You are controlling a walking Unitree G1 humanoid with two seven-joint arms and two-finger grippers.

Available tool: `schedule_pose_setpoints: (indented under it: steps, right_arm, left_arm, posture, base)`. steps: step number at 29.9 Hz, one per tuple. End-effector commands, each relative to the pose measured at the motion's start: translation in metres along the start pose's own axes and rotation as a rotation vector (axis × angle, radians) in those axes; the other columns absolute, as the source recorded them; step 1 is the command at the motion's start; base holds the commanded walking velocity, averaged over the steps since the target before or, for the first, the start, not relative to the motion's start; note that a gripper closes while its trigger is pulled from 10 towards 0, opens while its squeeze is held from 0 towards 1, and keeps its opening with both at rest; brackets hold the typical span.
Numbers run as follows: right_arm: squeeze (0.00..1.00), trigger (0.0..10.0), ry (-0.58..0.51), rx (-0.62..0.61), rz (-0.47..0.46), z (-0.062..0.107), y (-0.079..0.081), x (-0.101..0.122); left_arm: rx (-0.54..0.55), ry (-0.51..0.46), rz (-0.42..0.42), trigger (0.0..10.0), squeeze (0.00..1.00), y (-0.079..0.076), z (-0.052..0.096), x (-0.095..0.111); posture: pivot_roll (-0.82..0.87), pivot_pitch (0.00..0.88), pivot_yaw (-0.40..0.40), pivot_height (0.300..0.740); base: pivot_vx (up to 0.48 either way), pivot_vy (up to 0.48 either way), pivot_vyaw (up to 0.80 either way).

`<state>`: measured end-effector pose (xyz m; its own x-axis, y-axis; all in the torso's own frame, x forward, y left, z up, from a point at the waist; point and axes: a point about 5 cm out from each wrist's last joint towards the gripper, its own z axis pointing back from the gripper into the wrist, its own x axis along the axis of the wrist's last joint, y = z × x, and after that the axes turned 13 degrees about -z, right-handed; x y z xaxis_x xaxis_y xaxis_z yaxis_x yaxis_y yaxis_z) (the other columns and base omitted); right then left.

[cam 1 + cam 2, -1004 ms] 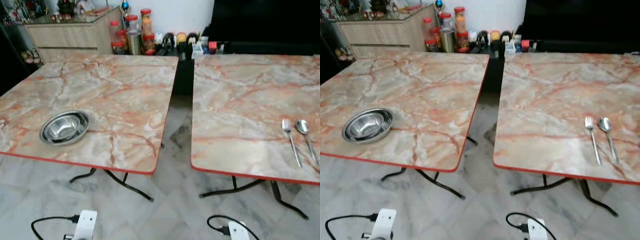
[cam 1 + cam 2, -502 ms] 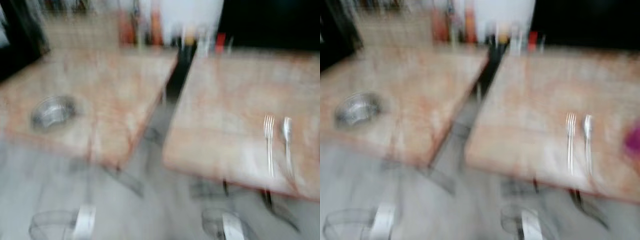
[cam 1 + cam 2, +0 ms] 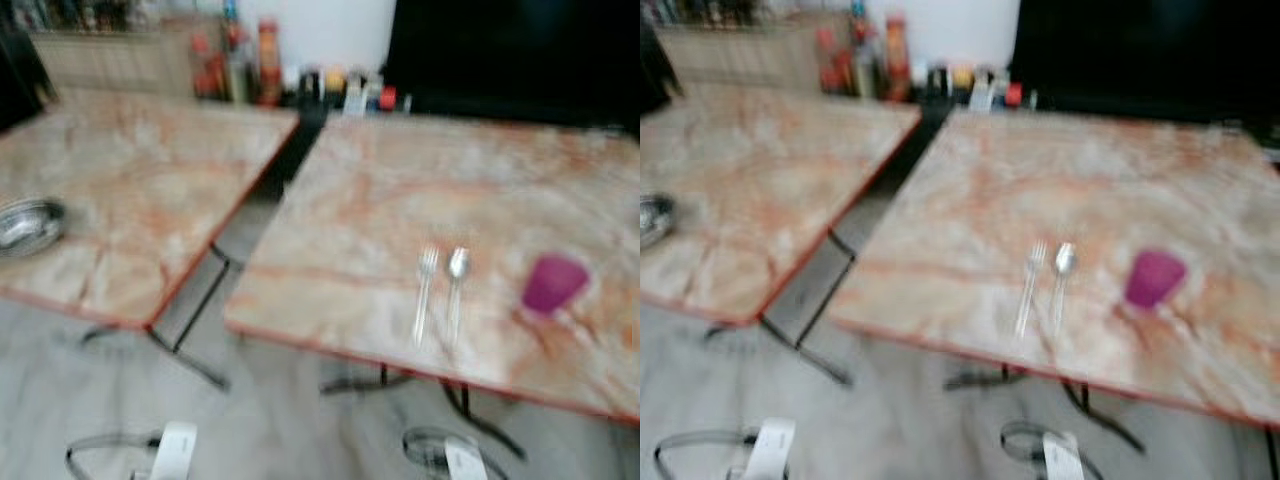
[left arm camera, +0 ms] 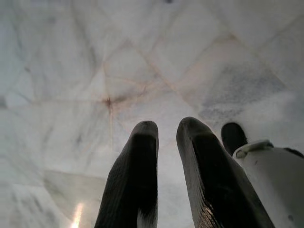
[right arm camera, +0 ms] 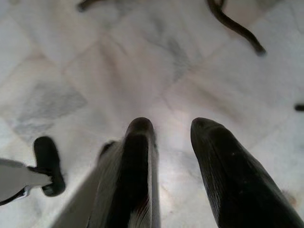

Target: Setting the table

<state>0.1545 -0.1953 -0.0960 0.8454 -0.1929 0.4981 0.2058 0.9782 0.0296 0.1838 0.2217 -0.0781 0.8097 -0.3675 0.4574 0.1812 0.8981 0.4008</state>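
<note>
A fork [image 3: 426, 290] and a spoon [image 3: 457, 285] lie side by side near the front edge of the right marble table [image 3: 400, 180]. A purple cup [image 3: 553, 283] stands just to their right. A steel bowl [image 3: 25, 225] sits on the left marble table [image 3: 150, 180], at the picture's left edge. Both arms hang low in front of the tables. The left gripper [image 4: 166, 130] points at the marble floor, fingers slightly apart and holding nothing. The right gripper [image 5: 171, 128] also points at the floor, fingers apart and empty. The eye views are blurred.
A narrow gap [image 3: 235, 240] with black table legs separates the two tables. Jars and bottles [image 3: 235, 65] stand along the back wall beside a wooden cabinet [image 3: 100, 55]. A large black surface [image 3: 520, 55] rises behind the right table. A black table foot [image 5: 235, 28] crosses the floor.
The camera has swung to the right: the bowl has slid to the left edge and the purple cup has come into view. Nothing on the tables has moved.
</note>
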Motion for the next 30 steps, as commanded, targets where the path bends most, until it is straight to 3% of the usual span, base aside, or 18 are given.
schedule_pose_setpoints:
  steps: [1, 8, 25, 30]
  right_arm:
    - [0.00, 10.0, 0.013, -0.022, 0.005, 0.0009, -0.0082, -0.0019]
    - [0.00, 10.0, 0.017, -0.017, 0.016, 0.0007, -0.0075, -0.0015]
    - [0.00, 10.0, 0.005, -0.006, 0.002, 0.0006, -0.0060, -0.0004]
    - [0.00, 10.0, 0.007, -0.005, 0.003, 0.0007, -0.0068, -0.0004]
  left_arm:
    - [-0.032, -0.015, -0.012, 10.0, 0.00, -0.0078, 0.0002, 0.0049]
    - [-0.029, -0.008, -0.017, 10.0, 0.00, -0.0067, 0.0004, 0.0023]
    - [-0.027, -0.012, -0.027, 10.0, 0.00, -0.0105, 0.0001, 0.0080]
    - [-0.032, -0.013, -0.005, 10.0, 0.00, -0.0115, 0.0001, 0.0089]
  posture:
    - [-0.05, 0.000, 0.049, 0.740]
    - [-0.05, 0.006, 0.052, 0.740]
    - [-0.06, 0.010, 0.054, 0.740]
    - [-0.05, 0.011, 0.047, 0.740]
  base:
    - [0.000, -0.480, -0.70]
    - [0.000, -0.480, -0.66]
    - [0.000, -0.418, 0.00]
    - [0.000, 0.000, 0.00]
